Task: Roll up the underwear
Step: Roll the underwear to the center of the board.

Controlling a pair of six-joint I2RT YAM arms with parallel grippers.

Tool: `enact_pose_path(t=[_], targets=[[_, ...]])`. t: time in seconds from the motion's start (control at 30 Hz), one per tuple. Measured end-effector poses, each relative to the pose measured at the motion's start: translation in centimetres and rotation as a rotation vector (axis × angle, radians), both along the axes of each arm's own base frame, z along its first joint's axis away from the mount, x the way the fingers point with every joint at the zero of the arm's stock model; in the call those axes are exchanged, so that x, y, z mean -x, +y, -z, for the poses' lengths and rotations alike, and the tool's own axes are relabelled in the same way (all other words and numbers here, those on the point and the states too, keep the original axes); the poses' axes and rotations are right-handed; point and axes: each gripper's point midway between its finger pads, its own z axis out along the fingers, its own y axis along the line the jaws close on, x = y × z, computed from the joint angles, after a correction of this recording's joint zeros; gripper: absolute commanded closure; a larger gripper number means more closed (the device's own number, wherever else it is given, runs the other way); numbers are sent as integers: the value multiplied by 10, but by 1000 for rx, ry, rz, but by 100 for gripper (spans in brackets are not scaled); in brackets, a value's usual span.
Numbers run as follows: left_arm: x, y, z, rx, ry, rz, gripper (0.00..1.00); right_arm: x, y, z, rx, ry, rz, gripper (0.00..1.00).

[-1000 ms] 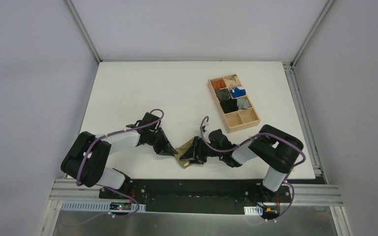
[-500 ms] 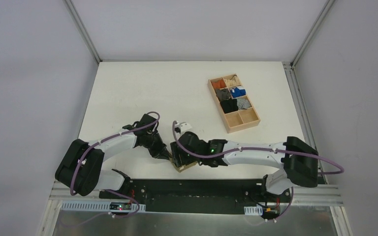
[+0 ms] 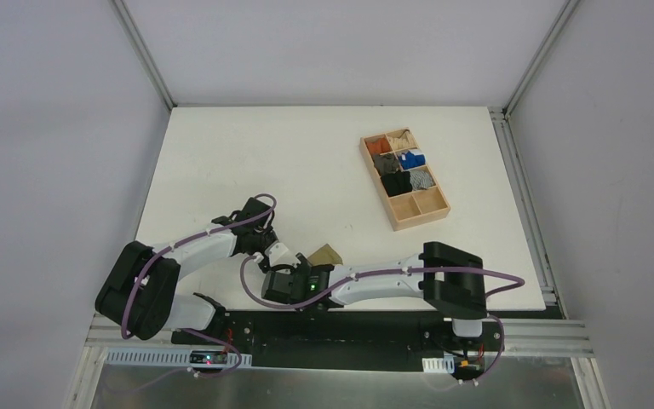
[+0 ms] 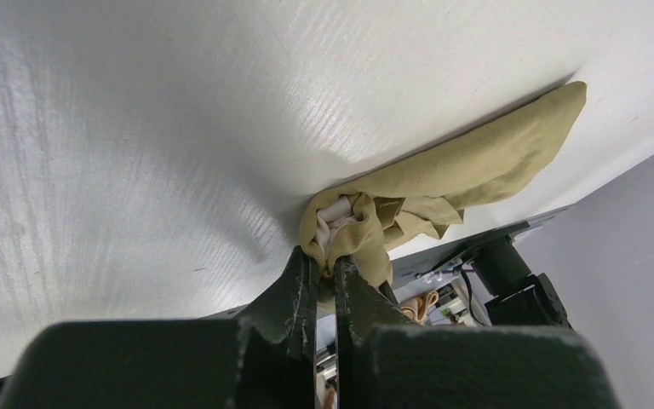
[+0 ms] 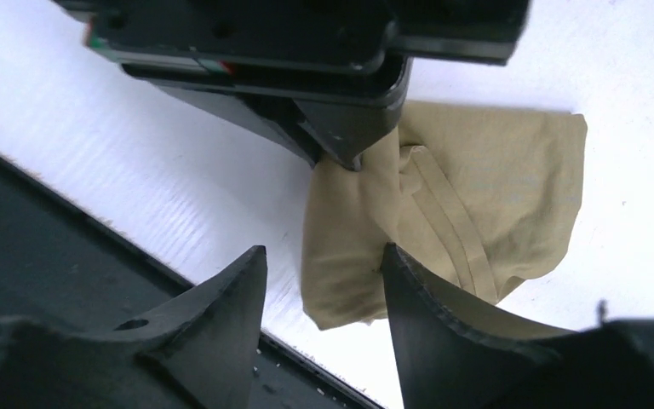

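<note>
Underwear [image 3: 325, 254] bunched near the front edge of the table [image 3: 221, 153], pinched by one gripper and straddled by the other.
Nearest, right gripper [image 5: 324, 256] with jaws wide apart, gripping nothing, a lower corner of the olive fabric lying between its fingers, one fingertip against or just above the cloth, cannot tell which. Just beyond, left gripper [image 4: 324, 256] clamped tight on a gathered corner, cream waistband [image 4: 336, 223] showing in the pinch, rest of the garment trailing over the table away from it. Farther back to the right, well apart, wooden tray [image 3: 422, 221] of small coloured bundles [image 3: 411, 158].
</note>
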Motion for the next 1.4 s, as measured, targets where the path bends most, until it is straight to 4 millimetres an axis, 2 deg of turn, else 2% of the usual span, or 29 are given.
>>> enact_pose_path(t=[0.07, 0.2, 0.23, 0.27, 0.3, 0.4, 0.47, 0.53, 0.67, 0.93, 1.0, 1.1, 1.23, 1.4], targets=[[0, 0, 0, 0, 0, 0, 100, -3, -3, 7, 31, -22, 9, 62], [1, 0, -1, 0, 0, -1, 100, -8, -10, 13, 69, -57, 27, 97], [1, 0, -2, 1, -3, -2, 100, -10, -10, 12, 65, -64, 39, 100], [0, 0, -3, 2, -5, -4, 100, -10, -10, 12, 61, -70, 47, 100], [0, 1, -4, 1, -9, -6, 94, -10, -10, 11, 56, -75, 57, 100], [-1, 2, -8, -2, -22, -23, 72, -11, -11, 12, 12, -82, 94, 100], [0, 2, -12, 0, -30, -29, 61, -11, -16, 12, -43, -62, 126, 100], [-2, 1, -20, 12, -47, -47, 53, -12, -25, 12, -101, -28, 158, 100], [-6, 2, -33, 30, -96, -76, 45, -15, -48, 13, -254, 84, 230, 100], [-9, 1, -40, 44, -113, -94, 41, -21, -51, 17, -615, 355, 341, 100], [-9, 1, -40, 45, -113, -93, 32, -23, -51, 17, -700, 425, 360, 100], [-8, 0, -40, 49, -120, -76, 24, -24, -52, 18, -813, 528, 379, 100], [-8, -4, -32, 50, -95, -33, 24, -26, -50, 20, -923, 644, 384, 100], [-7, -7, -18, 41, -62, 31, 30, -27, -43, 20, -1006, 757, 365, 100]])
